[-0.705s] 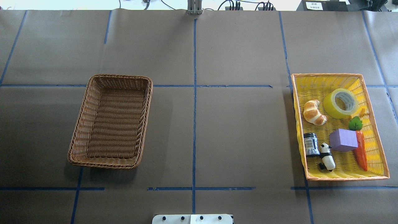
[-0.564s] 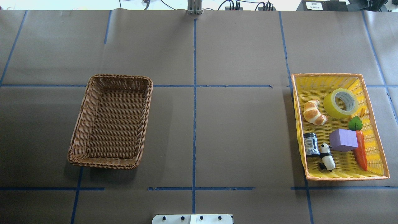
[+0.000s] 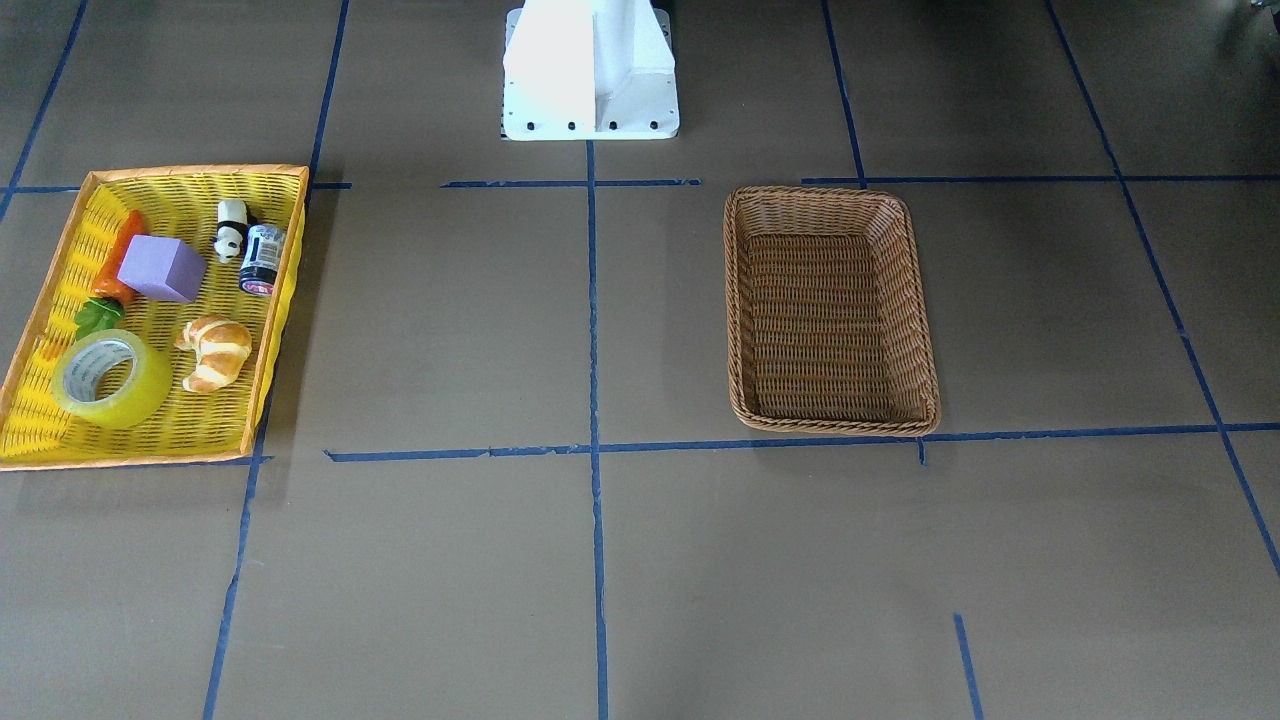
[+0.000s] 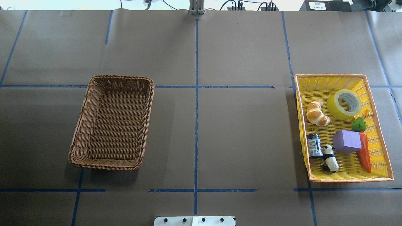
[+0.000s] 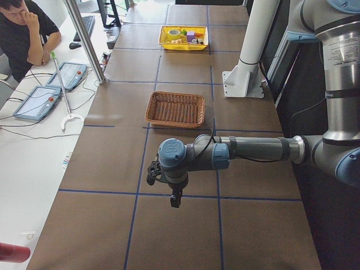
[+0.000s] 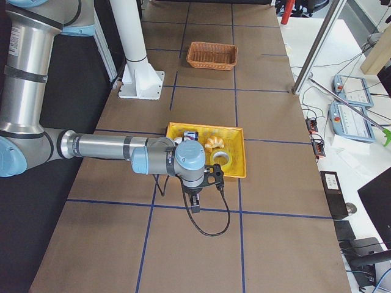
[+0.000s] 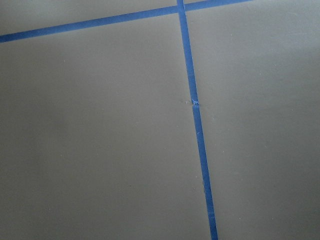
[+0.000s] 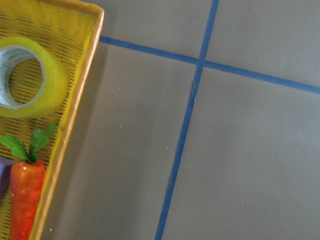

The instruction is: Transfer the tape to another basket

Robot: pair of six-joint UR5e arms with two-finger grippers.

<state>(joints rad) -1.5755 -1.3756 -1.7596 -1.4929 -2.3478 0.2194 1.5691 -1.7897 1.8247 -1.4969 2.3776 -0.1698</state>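
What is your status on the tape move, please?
Left gripper over bare table, right gripper beside yellow basket; open or shut unclear. Tape in yellow basket, untouched, croissant close beside. Wicker basket empty.

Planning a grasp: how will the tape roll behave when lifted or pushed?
The tape lies flat-face down, so it probably slides rather than rolls. Its thick wound ring looks stiff, likely fairly heavy. The glossy side may slip.

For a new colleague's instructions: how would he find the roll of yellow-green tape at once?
Find the yellow plastic mesh basket with an orange rim, on the robot's right. At its end far from the robot, beside the golden croissant, lies the translucent yellow-green tape roll. It alone is a ring with an open hole.
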